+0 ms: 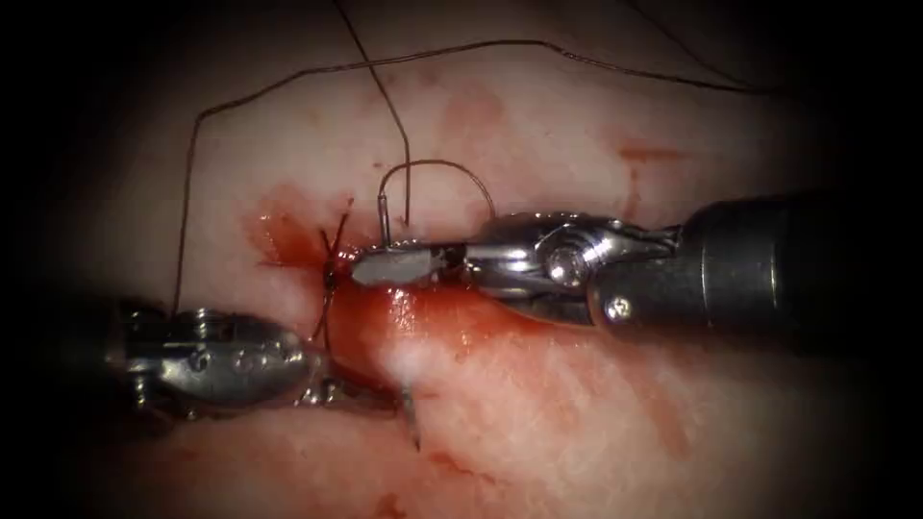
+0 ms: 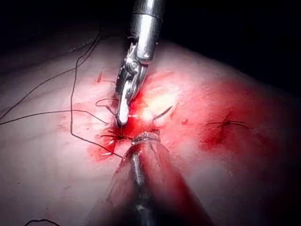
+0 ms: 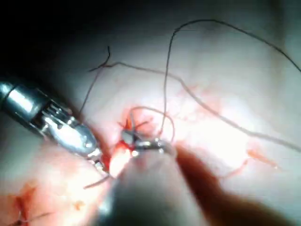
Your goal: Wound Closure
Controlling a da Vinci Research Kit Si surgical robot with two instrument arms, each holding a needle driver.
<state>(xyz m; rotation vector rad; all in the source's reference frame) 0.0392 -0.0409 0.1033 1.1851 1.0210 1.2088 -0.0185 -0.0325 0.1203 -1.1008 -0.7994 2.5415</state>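
**Needle held at the cut, frame centre**

Right tool [image 1: 385,264]: jaws clamped on the needle [image 1: 437,171] near its tail. Needle arcs above the tissue [image 1: 577,404]. Left tool [image 1: 322,384], lower left: jaw state cannot be told. Thread [image 1: 288,82] loops across upper frame.

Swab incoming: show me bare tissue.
Bare tissue lies below the right claw and between thread arc and cut. Crowded at the cut: right claw seems to hold the needle there, thread loops over the shut right claw.
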